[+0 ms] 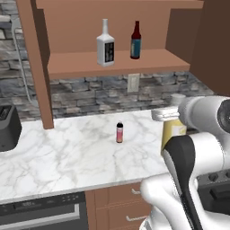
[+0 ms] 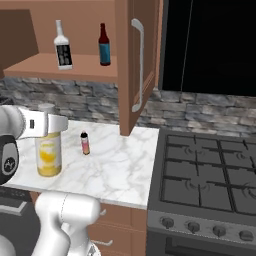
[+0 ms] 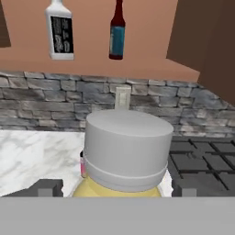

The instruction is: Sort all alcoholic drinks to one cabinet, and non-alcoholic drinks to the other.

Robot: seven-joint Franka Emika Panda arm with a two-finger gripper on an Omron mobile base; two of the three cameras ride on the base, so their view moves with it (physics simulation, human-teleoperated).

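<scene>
The stout yellow juice bottle (image 1: 172, 134) (image 2: 48, 156) is held in the air in front of the marble counter (image 1: 76, 152), its pale grey cap (image 3: 126, 151) close in the hand view. My gripper (image 1: 165, 114) (image 2: 53, 123) (image 3: 117, 188) is closed on the bottle, and its fingers (image 3: 48, 187) stand on either side of the bottle's neck, just below the cap. The tiny pink bottle (image 1: 119, 132) (image 2: 85, 143) stands upright beyond it on the counter. On the open cabinet shelf (image 1: 117, 63) stand the whitish square bottle (image 1: 105, 45) (image 2: 62, 47) (image 3: 60, 32) and the dark-brown bottle (image 1: 135, 41) (image 2: 104, 46) (image 3: 117, 34).
A black toaster (image 1: 9, 128) sits at the counter's left. A stove (image 2: 210, 175) adjoins the counter on the right. The cabinet door (image 2: 137, 65) hangs open above the counter's right end. A wall outlet (image 1: 133, 82) is set in the stone backsplash.
</scene>
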